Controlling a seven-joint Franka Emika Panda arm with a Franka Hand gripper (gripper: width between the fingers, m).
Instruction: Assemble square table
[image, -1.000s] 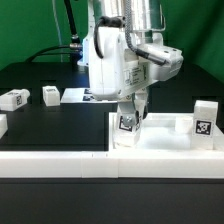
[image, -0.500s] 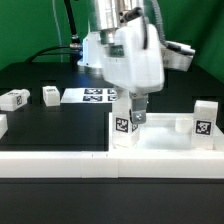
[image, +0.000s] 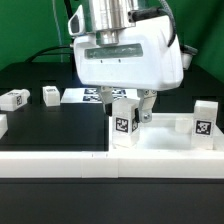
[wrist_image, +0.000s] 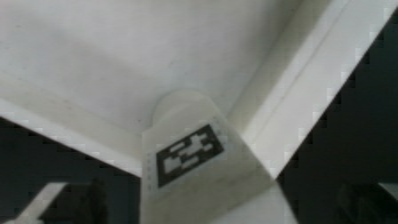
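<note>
Two loose legs (image: 14, 98) (image: 50, 94) appear in exterior view only.

The wrist is swinging round! A second ago the hand stood edge-on in the exterior view, half a second ago it was partway through the turn, and now its broad white face looks square at the camera. The gripper (image: 129, 108) has turned with it, and one light grey finger (image: 147, 106) has come out on the exterior view's right of the leg (image: 124, 128). The leg's tag has barely shifted, so the leg hasn't followed the turn. More of its front shows now, while the hand's wide body has come to cover less of the marker board (image: 91, 96).
</note>
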